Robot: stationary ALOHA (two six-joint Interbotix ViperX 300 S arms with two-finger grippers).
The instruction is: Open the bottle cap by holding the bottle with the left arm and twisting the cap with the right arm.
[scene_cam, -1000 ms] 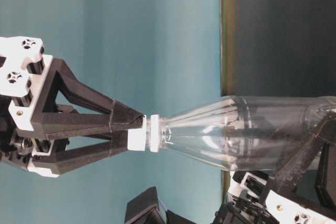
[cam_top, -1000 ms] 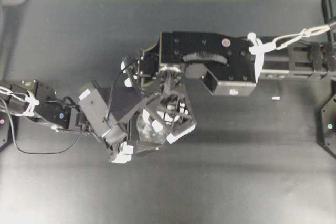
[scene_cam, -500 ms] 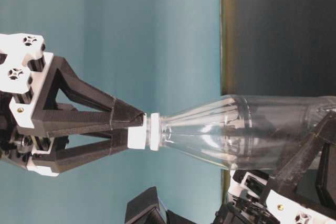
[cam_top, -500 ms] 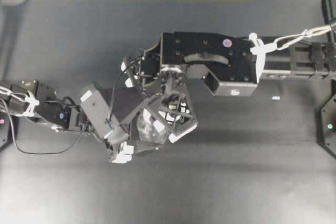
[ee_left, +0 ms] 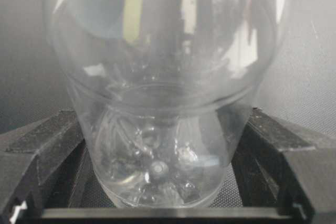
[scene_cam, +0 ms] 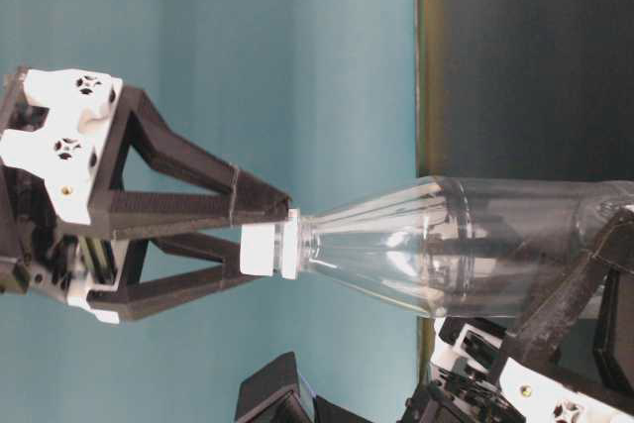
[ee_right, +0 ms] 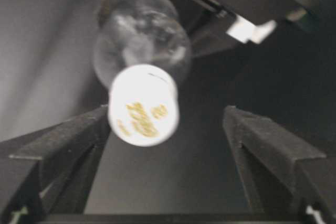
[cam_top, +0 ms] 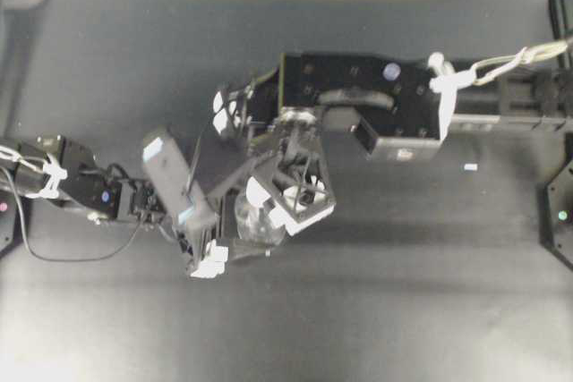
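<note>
Both pincers differ: right pincer (ee_right: 168, 129) just let go of the cap (ee_right: 143, 104), likely regripping; left pincer (ee_left: 163, 145) clamps the bottle (ee_left: 160, 77)

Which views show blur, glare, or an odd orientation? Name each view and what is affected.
Right wrist view: the bottle cap is smeared and soft. Left wrist view: the bottle carries bright streaky reflections. Table-level view: picture turned sideways, so the bottle lies level across the frame. Overhead view: a pale glare patch on the table.
</note>
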